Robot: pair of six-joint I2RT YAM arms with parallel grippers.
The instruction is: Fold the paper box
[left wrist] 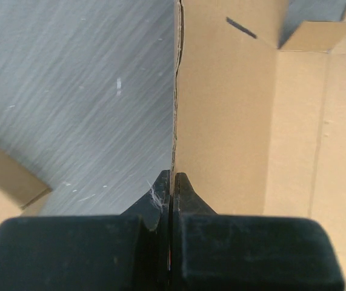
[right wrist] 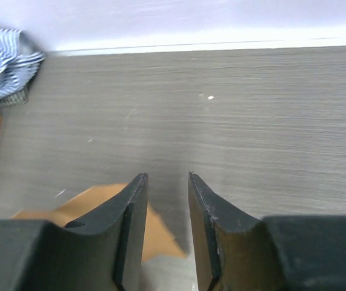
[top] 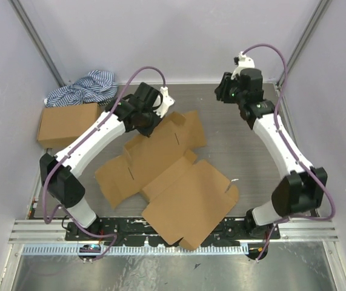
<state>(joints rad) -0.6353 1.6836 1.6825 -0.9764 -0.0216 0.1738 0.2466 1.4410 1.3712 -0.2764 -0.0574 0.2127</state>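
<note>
The paper box is a brown die-cut cardboard sheet lying mostly flat in the middle of the table, with flaps spread out and its near panel hanging over the front rail. My left gripper is shut on the edge of its far flap. In the left wrist view the thin cardboard edge runs straight into my closed left gripper, and the flap stands on edge. My right gripper hovers at the back right, open and empty. A corner of the sheet shows below it.
A smaller ready-made cardboard box sits at the left, also in the left wrist view. A striped blue cloth lies behind it, also in the right wrist view. Walls close the back and sides. A metal rail runs along the front.
</note>
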